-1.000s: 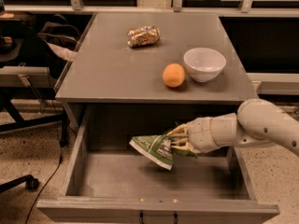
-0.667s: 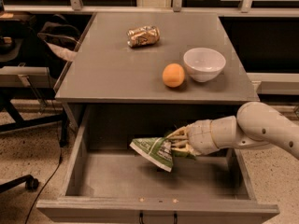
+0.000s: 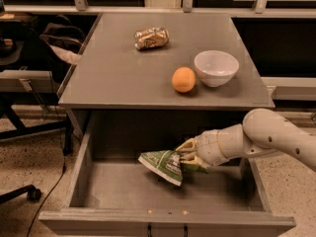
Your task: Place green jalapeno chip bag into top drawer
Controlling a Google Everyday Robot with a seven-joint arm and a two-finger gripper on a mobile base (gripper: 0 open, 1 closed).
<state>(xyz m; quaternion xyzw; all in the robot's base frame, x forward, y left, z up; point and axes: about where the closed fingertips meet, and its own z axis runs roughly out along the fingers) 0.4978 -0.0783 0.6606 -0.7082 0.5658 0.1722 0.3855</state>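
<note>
The green jalapeno chip bag (image 3: 163, 165) is crinkled, green with a white end, and hangs tilted inside the open top drawer (image 3: 168, 220), a little above its floor. My gripper (image 3: 186, 157) reaches in from the right and is shut on the bag's right end. The white arm (image 3: 269, 135) crosses over the drawer's right side. The drawer is pulled fully out below the table, its flat front panel toward the camera.
On the grey table (image 3: 123, 73) lie a crushed gold-brown can (image 3: 151, 37), an orange (image 3: 183, 79) and a white bowl (image 3: 216, 67). An office chair and a dark bag (image 3: 59, 38) stand at the left. The drawer's walls surround the bag.
</note>
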